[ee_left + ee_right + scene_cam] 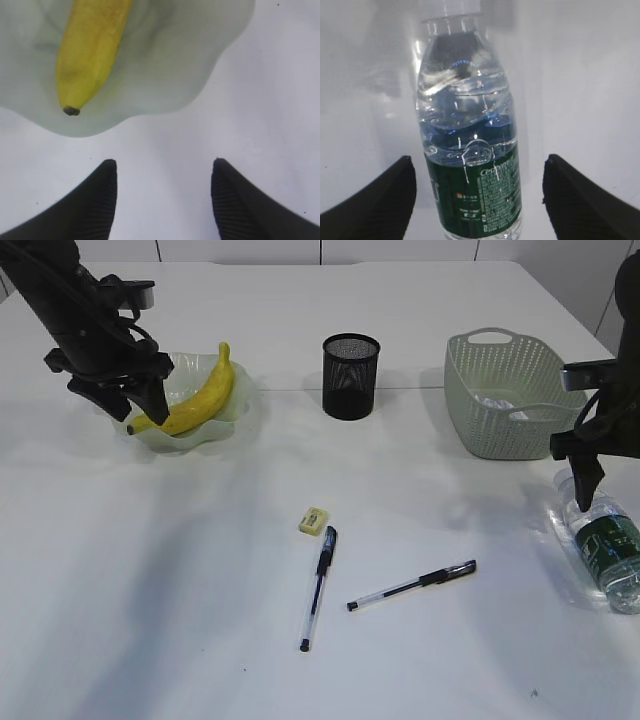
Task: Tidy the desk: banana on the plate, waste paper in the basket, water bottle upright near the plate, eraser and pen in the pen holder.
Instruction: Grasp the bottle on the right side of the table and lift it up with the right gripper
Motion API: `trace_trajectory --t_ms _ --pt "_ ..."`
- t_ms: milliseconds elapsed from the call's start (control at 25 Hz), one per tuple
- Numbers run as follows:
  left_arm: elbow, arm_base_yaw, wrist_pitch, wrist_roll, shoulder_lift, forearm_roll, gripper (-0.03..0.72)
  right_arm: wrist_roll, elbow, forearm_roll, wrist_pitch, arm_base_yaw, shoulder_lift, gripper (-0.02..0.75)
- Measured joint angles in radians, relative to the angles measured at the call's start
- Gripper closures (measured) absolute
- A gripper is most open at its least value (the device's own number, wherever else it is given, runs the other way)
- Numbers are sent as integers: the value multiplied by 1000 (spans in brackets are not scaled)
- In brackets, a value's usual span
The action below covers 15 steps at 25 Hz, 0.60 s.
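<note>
The banana [200, 395] lies in the pale green plate [238, 400] at the back left; both also show in the left wrist view, banana [87, 55] and plate [190, 60]. My left gripper [150, 408] [162, 167] is open and empty just in front of the plate's rim. The water bottle [605, 545] [470, 150] lies on its side at the right edge. My right gripper [584, 498] [477, 165] is open, its fingers on either side of the bottle, not touching it. The eraser [313, 520] and two pens [320, 585] [412, 585] lie on the desk [150, 590]. White waste paper [497, 402] sits inside the basket [490, 435].
The black mesh pen holder [350, 375] stands upright at the back centre, between plate and basket. The bottle lies close to the desk's right edge, just in front of the basket.
</note>
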Motion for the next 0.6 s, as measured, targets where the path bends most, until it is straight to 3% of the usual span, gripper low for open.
trace_trajectory --t_ms 400,600 --pt "0 0 24 0 0 -12 268 -4 4 22 0 -2 0 150" --pt "0 0 37 0 0 -12 268 -19 4 26 0 -2 0 191"
